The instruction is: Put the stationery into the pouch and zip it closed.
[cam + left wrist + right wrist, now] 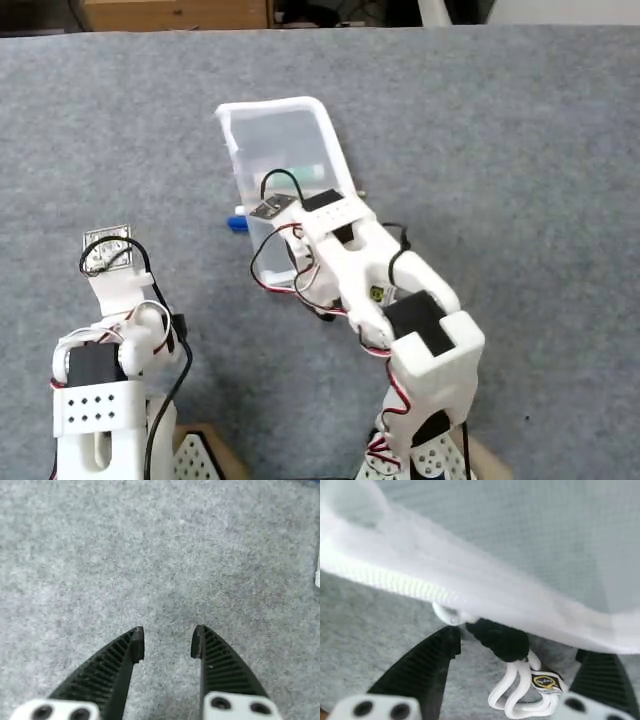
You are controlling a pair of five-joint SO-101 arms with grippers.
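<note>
Grey carpet [520, 150]; left tool [167, 642] released (over carpet); right tool [519, 647] released, wrist view: pouch [510, 545] zip pull [497, 639] between.

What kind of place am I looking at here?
Probably a robotics lab bench: a left arm and right arm at a grey felt-covered table, a clear pouch laid out, wooden furniture behind.

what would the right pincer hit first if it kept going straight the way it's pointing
Probably the black tab with its white cord, which sits between the fingers of the open right pincer. Right behind it is the zip edge of the pouch. Depth is hard to judge here.
</note>
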